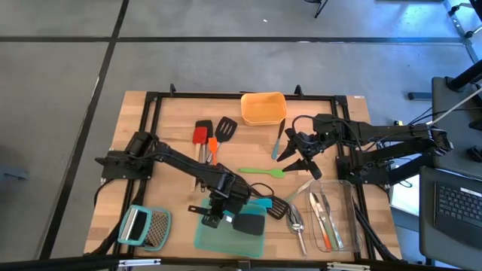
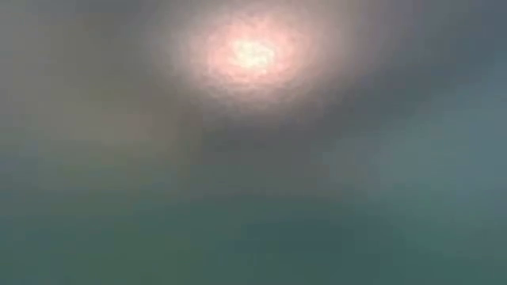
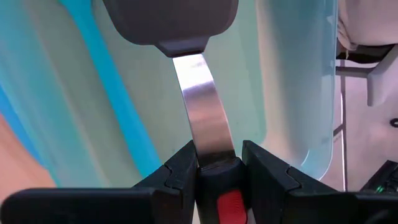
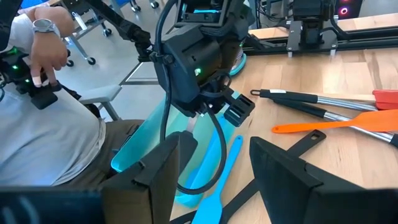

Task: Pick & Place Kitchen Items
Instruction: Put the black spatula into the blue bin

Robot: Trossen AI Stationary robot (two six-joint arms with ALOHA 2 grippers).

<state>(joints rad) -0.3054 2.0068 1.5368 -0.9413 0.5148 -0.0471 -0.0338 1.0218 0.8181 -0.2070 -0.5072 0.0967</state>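
From above, your left gripper (image 1: 230,213) sits low and centre in the frame over the teal tray (image 1: 207,237), its fingers closed on a black turner (image 1: 248,223) whose broad head lies on the tray's right end. Your right gripper (image 1: 301,154) hovers right of centre, fingers spread and empty, between the green spatula (image 1: 263,172) and the clear bin (image 1: 348,218) already holding cutlery. More utensils wait upper centre: a red turner (image 1: 200,136), an orange turner (image 1: 212,147) and a second black turner (image 1: 226,129), beside the orange container (image 1: 263,108).

The low view is a blur of light; take nothing from it.

In the left wrist view, the left fingers (image 3: 177,174) pinch the turner's handle right at its metal neck (image 3: 202,112), the dark head (image 3: 171,22) at top, teal below. The hold looks centred, so lower straight, keep the head flat, and open only once it rests fully inside.

In the right wrist view, the right fingers (image 4: 158,171) frame the left arm at work over the tray, a blue spatula (image 4: 217,180) beside it, and a person (image 4: 50,118) at upper left. Keep the right arm back.
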